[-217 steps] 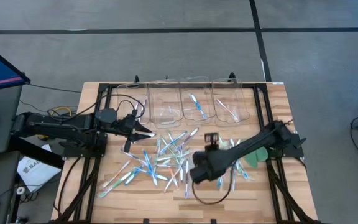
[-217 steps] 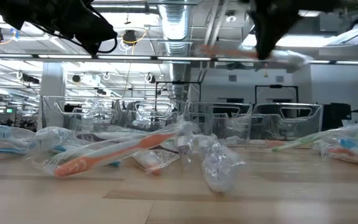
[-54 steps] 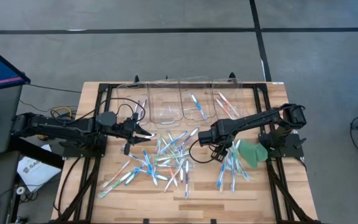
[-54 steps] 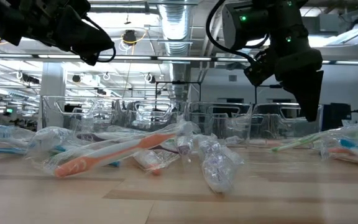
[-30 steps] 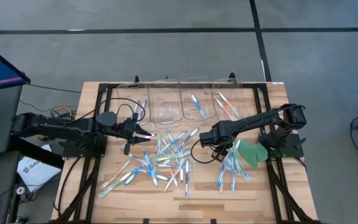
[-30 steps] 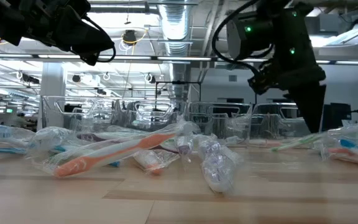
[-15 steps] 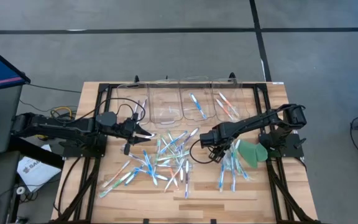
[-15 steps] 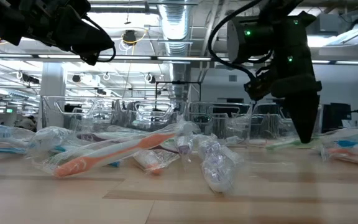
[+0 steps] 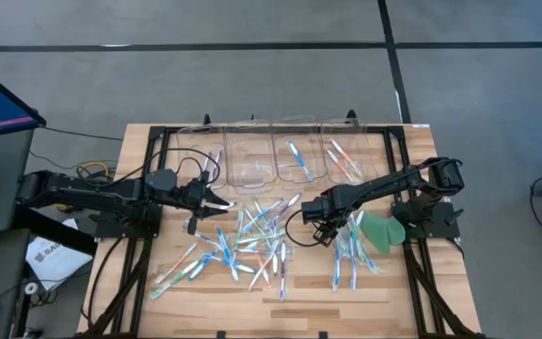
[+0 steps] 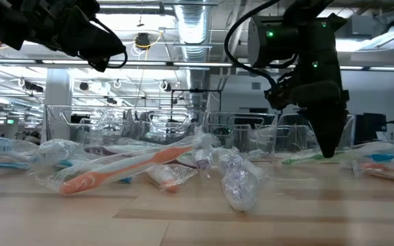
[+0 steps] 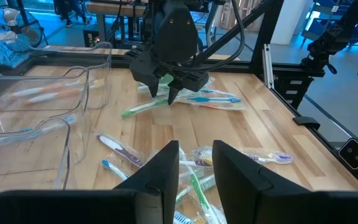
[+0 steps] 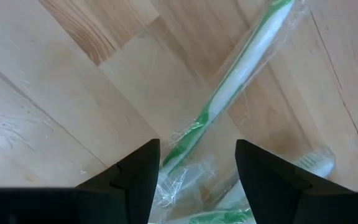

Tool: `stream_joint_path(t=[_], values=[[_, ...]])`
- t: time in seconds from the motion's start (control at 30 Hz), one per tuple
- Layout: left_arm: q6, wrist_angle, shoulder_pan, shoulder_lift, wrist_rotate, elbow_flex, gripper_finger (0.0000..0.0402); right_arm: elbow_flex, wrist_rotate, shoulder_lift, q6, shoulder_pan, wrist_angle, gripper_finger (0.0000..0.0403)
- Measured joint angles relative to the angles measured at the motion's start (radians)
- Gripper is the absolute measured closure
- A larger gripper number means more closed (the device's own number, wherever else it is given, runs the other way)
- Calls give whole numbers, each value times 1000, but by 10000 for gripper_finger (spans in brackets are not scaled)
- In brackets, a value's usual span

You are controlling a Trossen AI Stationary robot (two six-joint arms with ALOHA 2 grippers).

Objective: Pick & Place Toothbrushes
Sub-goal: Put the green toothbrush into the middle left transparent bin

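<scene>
Wrapped toothbrushes lie scattered on the wooden table, a pile (image 9: 252, 240) in the middle and a smaller group (image 9: 351, 256) to the right. My right gripper (image 9: 326, 228) (image 10: 328, 152) points down, open, low over the table. Its fingers stand on either side of a green toothbrush (image 12: 229, 87) (image 11: 143, 109) that lies flat in its clear wrapper. My left gripper (image 9: 222, 200) (image 11: 195, 149) hangs open above the table's left half, with nothing between its fingers. My right gripper comes from above with one finger on each side of the green toothbrush's handle (image 12: 194, 134). The clear wrapper reaches as far as one finger (image 12: 143, 167). Whether the fingers touch wrapper or brush I cannot tell.
Several clear bins (image 9: 252, 155) stand in a row along the far edge; one holds a blue brush (image 9: 296, 160), another orange ones (image 9: 342, 162). A flat green disc (image 9: 382, 229) lies right of my right gripper. Black frame rails (image 9: 407, 188) run along both table sides.
My right gripper has tipped closer to straight down and sunk a little toward the table, and has opened. The green toothbrush beneath it has slid slightly toward the table's left.
</scene>
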Motion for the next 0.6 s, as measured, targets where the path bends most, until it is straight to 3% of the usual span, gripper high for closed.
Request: stream_joint_path(t=[0.6], values=[[0, 0, 0, 0, 0, 0, 311, 0, 7, 1, 1, 0, 82, 198]])
